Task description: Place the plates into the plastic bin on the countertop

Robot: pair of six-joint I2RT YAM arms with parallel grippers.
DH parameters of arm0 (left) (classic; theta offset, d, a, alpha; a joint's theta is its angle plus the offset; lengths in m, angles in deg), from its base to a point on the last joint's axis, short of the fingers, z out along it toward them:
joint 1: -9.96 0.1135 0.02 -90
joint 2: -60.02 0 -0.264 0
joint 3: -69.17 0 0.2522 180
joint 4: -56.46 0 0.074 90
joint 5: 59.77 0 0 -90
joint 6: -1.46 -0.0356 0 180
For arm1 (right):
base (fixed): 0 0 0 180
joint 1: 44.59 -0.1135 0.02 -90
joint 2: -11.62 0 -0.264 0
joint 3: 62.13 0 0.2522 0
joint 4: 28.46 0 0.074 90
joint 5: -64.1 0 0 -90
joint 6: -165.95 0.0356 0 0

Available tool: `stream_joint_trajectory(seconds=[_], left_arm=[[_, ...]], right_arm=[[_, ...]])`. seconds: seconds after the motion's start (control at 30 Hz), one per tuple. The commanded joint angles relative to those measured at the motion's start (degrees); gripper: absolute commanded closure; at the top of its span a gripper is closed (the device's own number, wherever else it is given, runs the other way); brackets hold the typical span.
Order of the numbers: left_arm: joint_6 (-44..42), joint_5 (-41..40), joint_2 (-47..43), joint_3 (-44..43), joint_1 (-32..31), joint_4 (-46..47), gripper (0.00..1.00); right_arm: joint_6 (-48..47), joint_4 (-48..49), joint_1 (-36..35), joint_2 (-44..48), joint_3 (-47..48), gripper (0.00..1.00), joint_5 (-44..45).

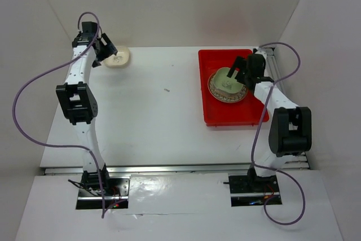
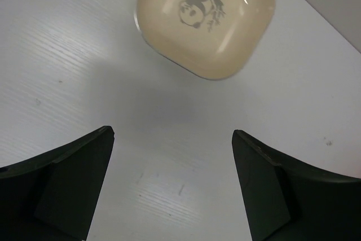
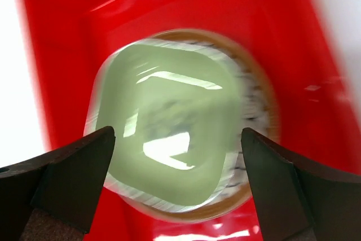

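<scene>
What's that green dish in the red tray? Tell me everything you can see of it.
The green dish is small, rounded-square, glossy like glazed ceramic, with a faint dark centre mark, blurred. It lies face up on a round brown-rimmed plate inside the red bin. The right tool hangs open above it.

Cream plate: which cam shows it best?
Left wrist. The cream plate sits large and sharp at the top of that view, its dark centre mark readable, though its far edge is cropped. Top external shows it small, partly behind the left gripper. Right wrist does not show it.
</scene>
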Motion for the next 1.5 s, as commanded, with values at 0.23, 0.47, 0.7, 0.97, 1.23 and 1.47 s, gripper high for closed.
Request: stream_joint_trajectory(seconds=[0.23, 0.47, 0.7, 0.97, 1.23, 1.47], left_arm=[[1.45, -0.77, 9.05, -4.44, 5.39, 5.42, 0.06], [3.99, -1.64, 11.87, -3.82, 5.91, 11.31, 0.09], [4.61, -3.48, 16.96, -7.25, 5.22, 13.60, 0.11], [4.61, -3.67, 21.97, -10.94, 4.68, 15.27, 0.25], [4.61, 0.11, 20.50, -9.63, 4.68, 15.80, 1.00], [6.90, 18.62, -2.08, 23.04, 2.85, 29.75, 1.00]], right_arm=[[-6.52, 5.39, -16.04, 11.04, -0.09, 0.00, -3.57], [-10.83, 6.09, -19.66, 15.09, -2.54, 0.00, -1.37], [-13.38, 5.13, -20.71, 16.41, -2.46, 0.00, 1.62], [-13.38, 5.13, -21.24, 17.73, -2.99, 0.00, 1.62], [-13.38, 7.05, -22.38, 18.00, -3.51, 0.00, -2.39], [-8.21, 12.76, -23.44, 7.28, 1.14, 0.00, -17.35]])
